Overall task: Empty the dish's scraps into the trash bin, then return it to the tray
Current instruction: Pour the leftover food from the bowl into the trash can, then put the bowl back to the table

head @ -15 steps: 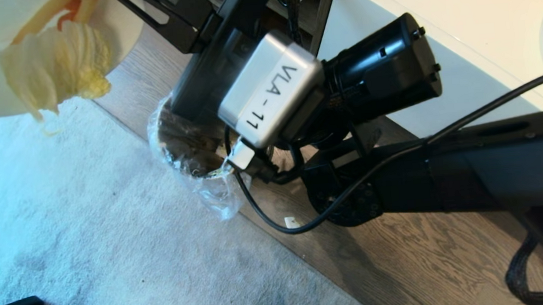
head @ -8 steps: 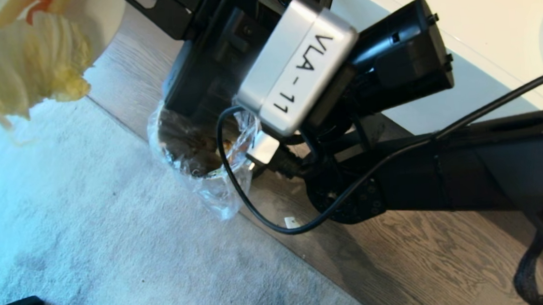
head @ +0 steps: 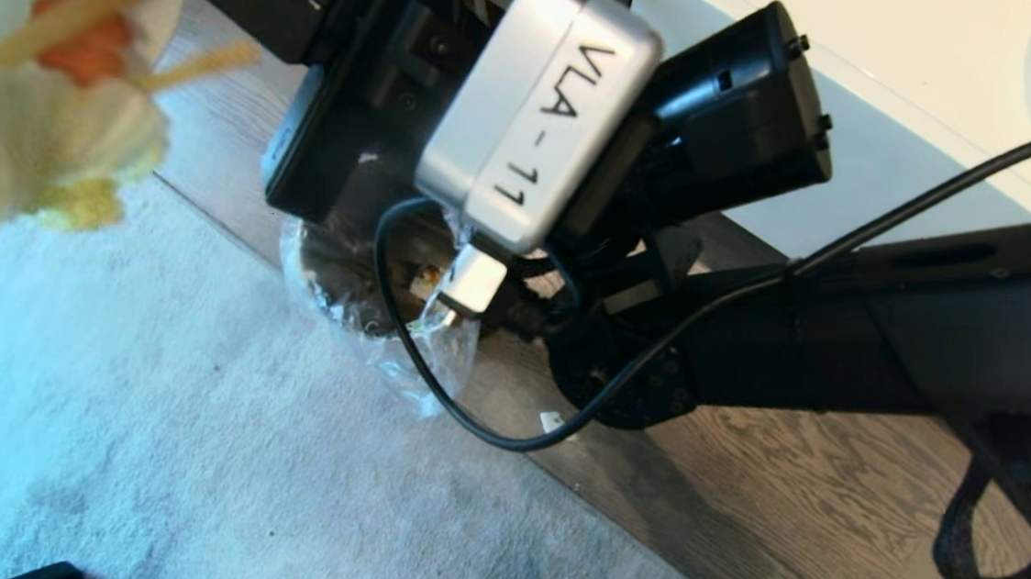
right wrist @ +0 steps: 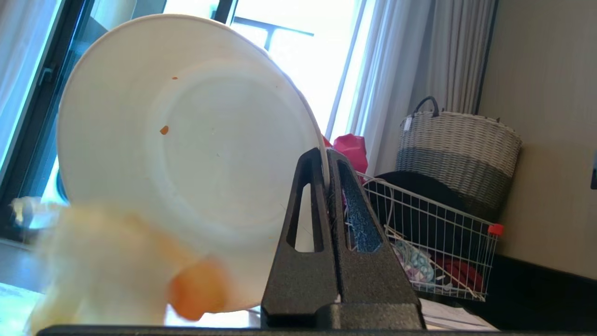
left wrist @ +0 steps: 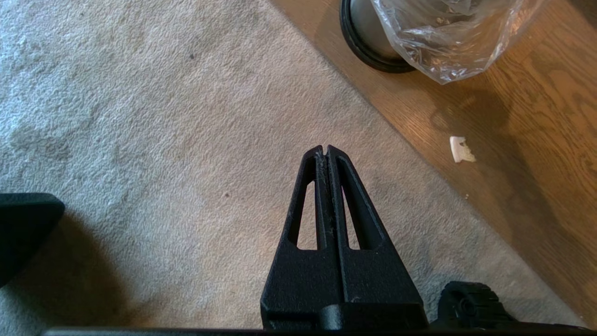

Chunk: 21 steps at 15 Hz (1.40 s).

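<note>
Overhead, the dish (right wrist: 186, 154) is tipped on edge, its rim clamped between the fingers of the right hand (right wrist: 327, 156), scraps (right wrist: 116, 275) sliding at its lower lip. In the head view the scraps (head: 34, 134) blur at ten o'clock of the trash bin (head: 359, 283), which the right arm crosses. Only the left wrist view shows the left hand (left wrist: 325, 149), fingers together, parked over the carpet (left wrist: 140, 116).

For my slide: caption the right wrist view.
Right gripper pinches the tilted dish by its rim as scraps slide out.
</note>
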### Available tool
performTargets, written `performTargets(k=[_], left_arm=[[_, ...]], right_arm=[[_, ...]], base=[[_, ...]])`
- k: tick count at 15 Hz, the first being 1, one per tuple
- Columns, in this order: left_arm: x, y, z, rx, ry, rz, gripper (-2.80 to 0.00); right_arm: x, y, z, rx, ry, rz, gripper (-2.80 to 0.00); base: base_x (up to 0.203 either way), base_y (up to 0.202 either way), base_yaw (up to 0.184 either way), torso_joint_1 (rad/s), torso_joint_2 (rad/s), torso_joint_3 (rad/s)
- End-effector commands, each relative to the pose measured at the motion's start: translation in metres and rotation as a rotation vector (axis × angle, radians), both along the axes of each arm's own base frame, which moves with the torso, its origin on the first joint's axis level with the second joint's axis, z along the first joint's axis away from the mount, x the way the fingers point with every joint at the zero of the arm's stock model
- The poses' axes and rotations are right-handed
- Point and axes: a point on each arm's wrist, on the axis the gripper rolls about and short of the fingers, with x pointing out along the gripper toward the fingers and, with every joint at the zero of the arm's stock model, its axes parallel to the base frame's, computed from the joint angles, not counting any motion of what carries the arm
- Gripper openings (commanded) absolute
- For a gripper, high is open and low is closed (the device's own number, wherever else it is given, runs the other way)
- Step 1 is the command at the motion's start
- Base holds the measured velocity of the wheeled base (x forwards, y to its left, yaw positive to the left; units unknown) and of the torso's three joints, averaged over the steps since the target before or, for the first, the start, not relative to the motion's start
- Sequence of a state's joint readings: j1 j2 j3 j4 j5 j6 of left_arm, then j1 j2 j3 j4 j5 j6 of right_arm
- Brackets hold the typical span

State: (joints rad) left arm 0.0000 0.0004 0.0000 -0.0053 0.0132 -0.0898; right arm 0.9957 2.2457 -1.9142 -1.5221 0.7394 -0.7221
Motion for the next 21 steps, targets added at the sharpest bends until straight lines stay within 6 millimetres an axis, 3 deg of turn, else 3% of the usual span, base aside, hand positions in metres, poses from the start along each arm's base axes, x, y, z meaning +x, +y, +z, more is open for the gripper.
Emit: performTargets(k=[1, 10, 14, 17, 21], left_arm=[[0.000, 0.000, 0.000, -0.001, -0.001, 0.001, -2.80], [0.000, 0.000, 0.000, -0.001, -0.001, 0.001, -2.80], [0.000, 0.000, 0.000, -0.001, -0.001, 0.001, -2.80], [0.000, 0.000, 0.000, -0.001, -0.001, 0.001, -2.80], [0.000, 0.000, 0.000, -0.001, -0.001, 0.001, -2.80]], right_arm=[[-0.004, -0.002, 0.004, 0.050, -0.035, 0.012, -2.80], [0.001, 0.006, -0.010, -0.013, 0.013, 0.050, -2.80], [0.001, 0.000, -0.016, -0.083, 0.095, 0.067, -2.80], [-0.001, -0.016, -0.030, -0.197, 0.250, 0.073, -2.80], [0.010, -0.071, -0.043, -0.272, 0.511, -0.019, -2.80]], base=[[0.000, 0.000, 0.000, 0.000, 0.00, 0.000], [0.000, 0.000, 0.000, 0.000, 0.00, 0.000], [0.000, 0.000, 0.000, 0.000, 0.00, 0.000], [0.000, 0.000, 0.000, 0.000, 0.00, 0.000], [0.000, 0.000, 0.000, 0.000, 0.00, 0.000]])
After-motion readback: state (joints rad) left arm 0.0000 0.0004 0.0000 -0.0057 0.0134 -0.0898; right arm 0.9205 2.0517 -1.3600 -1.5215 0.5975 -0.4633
